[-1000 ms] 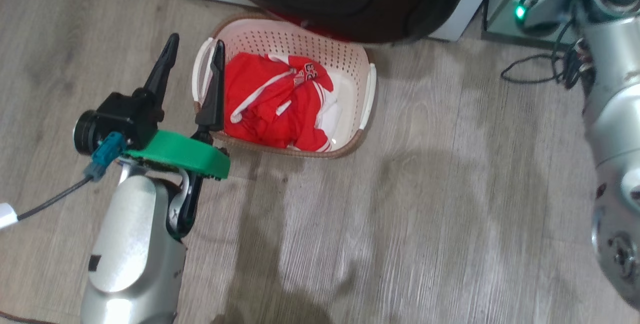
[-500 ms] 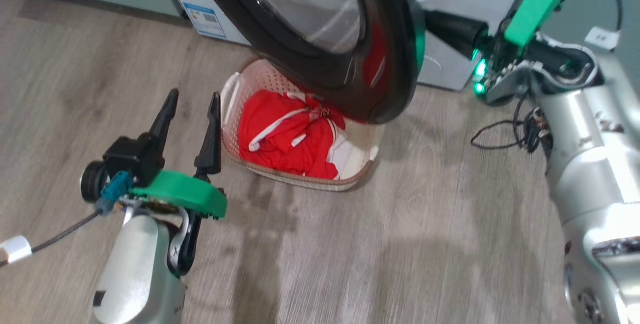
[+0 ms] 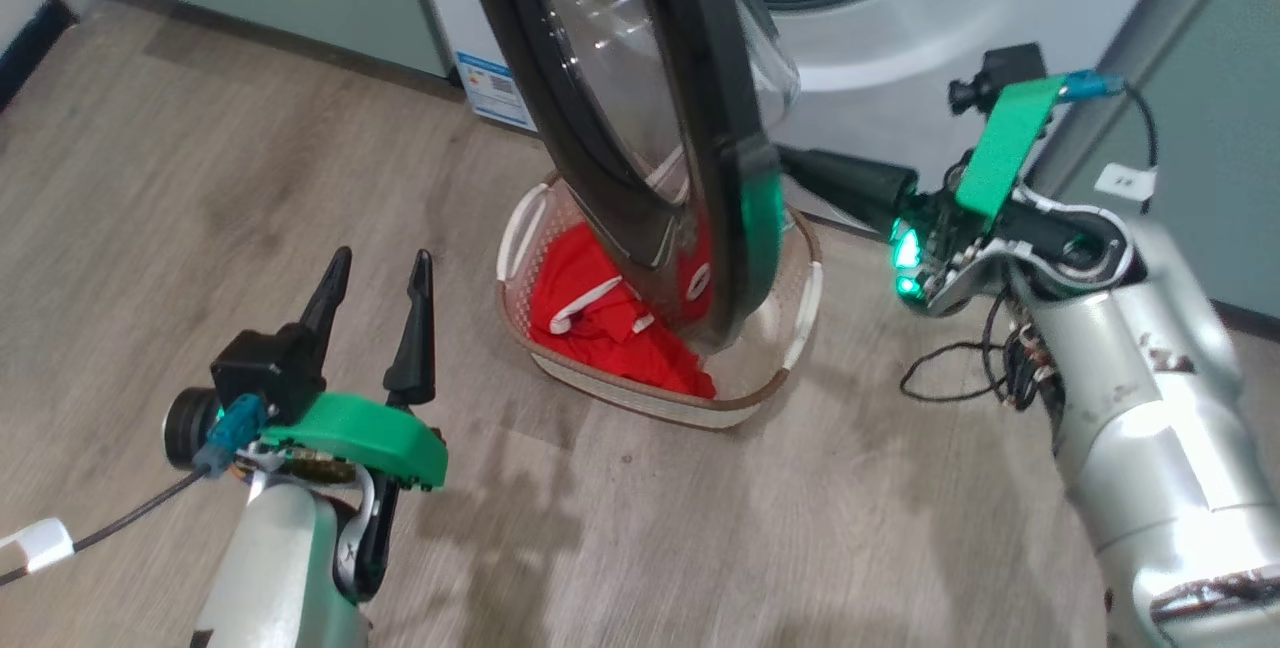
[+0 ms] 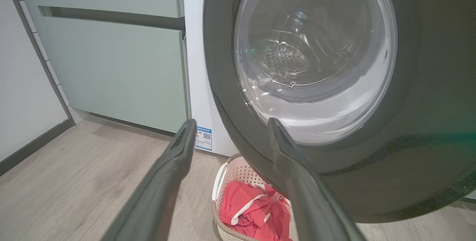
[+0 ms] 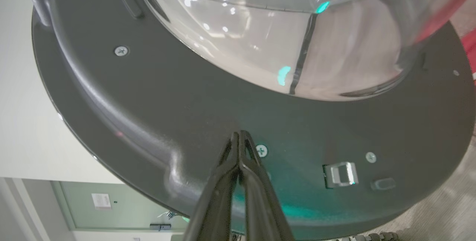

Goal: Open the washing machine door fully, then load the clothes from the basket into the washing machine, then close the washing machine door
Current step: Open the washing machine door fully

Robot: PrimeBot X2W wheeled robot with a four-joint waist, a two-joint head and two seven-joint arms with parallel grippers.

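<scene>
I have two claws here, each with two long dark fingers. My left claw (image 3: 382,258) has its fingers spread wide with nothing between them. It hangs over the wooden floor (image 3: 800,528), to the left of the basket (image 3: 640,406) and apart from it. Seen from the left wrist, its fingers point towards the washing machine door (image 3: 600,88).

My right claw (image 5: 238,134) has its two fingers pinched tight together and grips nothing. The tips sit at the inner side of the door's black ring, just beside a screw (image 5: 261,150). In the head view they seem to meet the door's edge. On that inner face I count three cross-head screws and one small metal latch (image 5: 344,174). Green light from my wrist glows on the ring.

There is one door, and it stands swung out from the one white washing machine (image 3: 880,28), nearly edge-on from my head. Its clear glass bowl bulges on the side facing my right claw. One blue sticker (image 3: 487,88) sits low on the machine's front, and pale green cabinets (image 4: 122,66) stand beside the machine.

The one basket sits on the floor in front of the machine, under the door's lower edge. It is cream with a brown rim, and both of its white handles show, one at each end. The clothes (image 3: 590,318) lie inside it — a single red heap with white stripes, partly hidden behind the door
</scene>
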